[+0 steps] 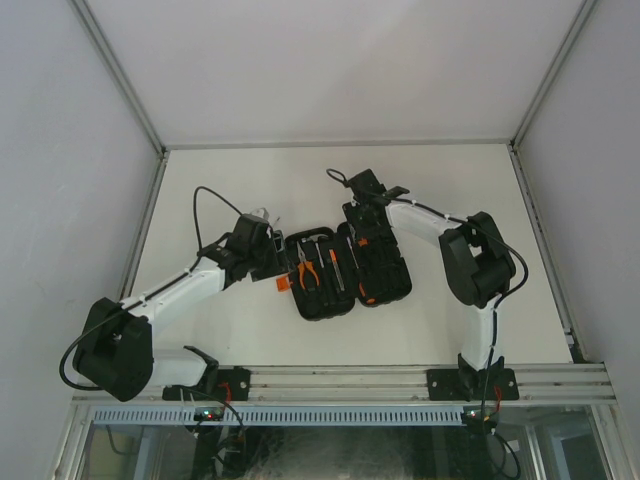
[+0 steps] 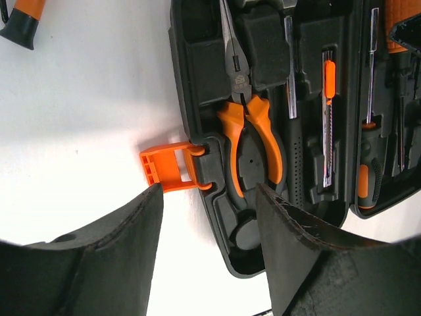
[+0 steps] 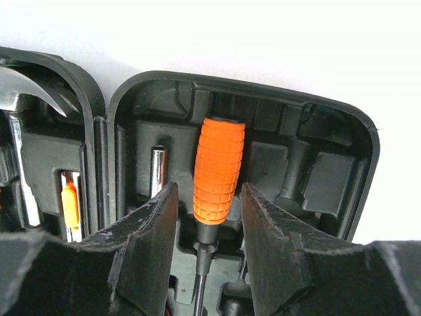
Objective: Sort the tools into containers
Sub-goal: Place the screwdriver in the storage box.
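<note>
The black tool case point(image 1: 325, 312) lies open at the table's middle, its orange latch point(image 1: 282, 283) at the left. Orange-handled pliers point(image 2: 253, 131), a hammer point(image 2: 294, 151) and thin screwdrivers point(image 2: 327, 118) lie in its slots. My left gripper point(image 2: 209, 217) is open and empty, straddling the case's corner beside the latch point(image 2: 168, 168). My right gripper point(image 3: 209, 197) is open over the case's other half point(image 3: 243, 82). Its fingers flank the orange handle of a screwdriver point(image 3: 217, 168) lying in a slot. The hammer's steel head point(image 3: 26, 82) shows at the left.
A loose orange tool handle with a black end point(image 2: 23, 16) lies on the white table left of the case. A steel bit point(image 3: 158, 168) sits in the slot beside the orange screwdriver. Grey walls enclose the table on three sides.
</note>
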